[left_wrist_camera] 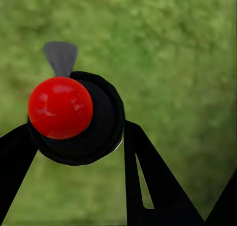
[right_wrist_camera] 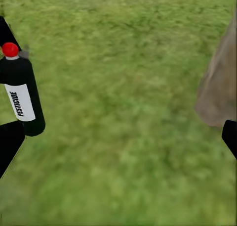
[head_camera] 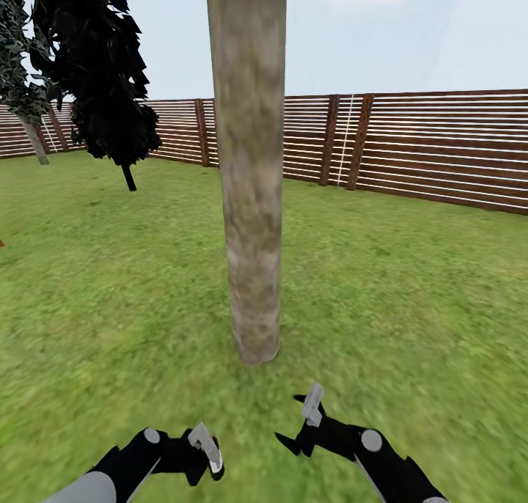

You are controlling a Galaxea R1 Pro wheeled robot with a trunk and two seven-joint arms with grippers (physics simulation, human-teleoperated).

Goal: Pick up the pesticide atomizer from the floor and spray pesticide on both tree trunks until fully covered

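Pesticide atomizer (left_wrist_camera: pixel 74 117): upright, red cap up, pinched in my left end effector (head_camera: pixel 209 450), low at near left; tree trunk (head_camera: pixel 249 195) straight ahead, far of it and slightly right; my right end effector (head_camera: pixel 297 430), spread and empty, is nearer the trunk.

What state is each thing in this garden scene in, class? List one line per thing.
pesticide atomizer: held in the left end effector, red cap on.
right end effector: open, empty.
tree trunk: upright, no mist visible on it.
fence: standing, unbroken.
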